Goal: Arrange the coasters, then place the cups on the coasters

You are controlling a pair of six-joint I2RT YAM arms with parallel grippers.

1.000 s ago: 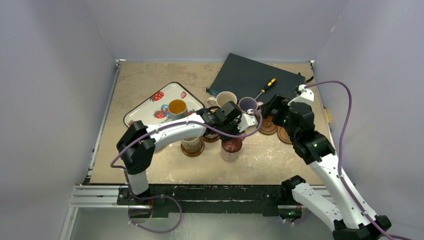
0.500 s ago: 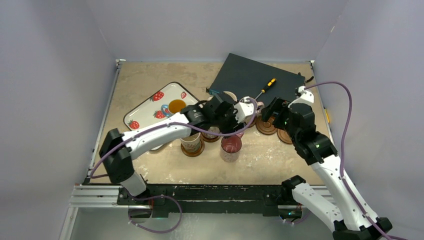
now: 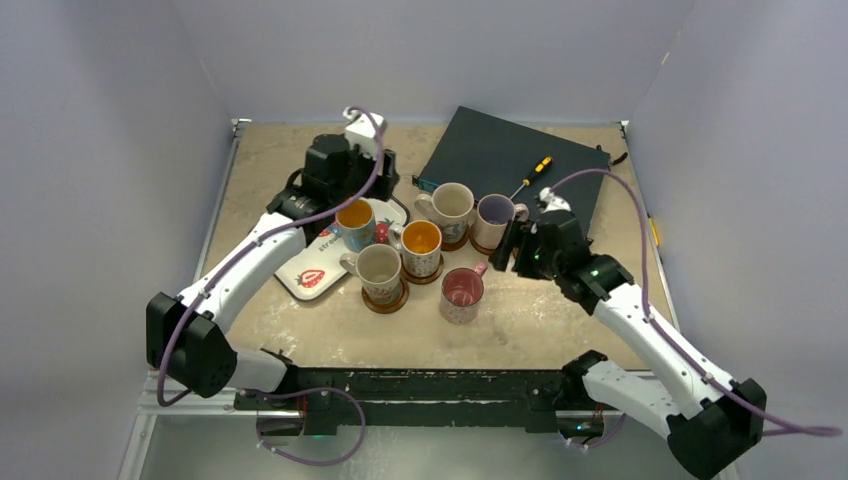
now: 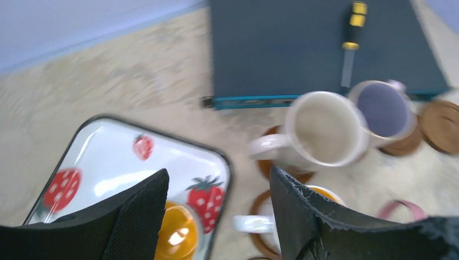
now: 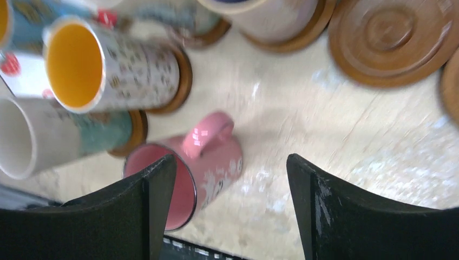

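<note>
Four cups stand on dark wooden coasters: a cream cup (image 3: pixel 452 205), a purple-lined cup (image 3: pixel 494 215), a patterned orange-lined cup (image 3: pixel 421 243) and a cream-and-teal cup (image 3: pixel 380 270). A pink cup (image 3: pixel 462 292) stands on the bare table. A blue cup (image 3: pixel 355 222) with an orange inside sits on the strawberry tray (image 3: pixel 305 272). My left gripper (image 3: pixel 375 185) hangs open above the tray's far side, holding nothing (image 4: pixel 217 176). My right gripper (image 3: pixel 515 245) is open above and right of the pink cup (image 5: pixel 208 162), not touching it. An empty coaster (image 5: pixel 392 38) lies behind it.
A dark flat case (image 3: pixel 510 155) lies at the back right with a yellow-and-black screwdriver (image 3: pixel 535 172) on it. A second empty coaster (image 5: pixel 452 81) shows at the right edge of the right wrist view. Grey walls close in the table.
My left gripper opened, left the patterned cup on its coaster and swung back left over the tray. My right gripper moved left from the empty coasters toward the pink cup.
</note>
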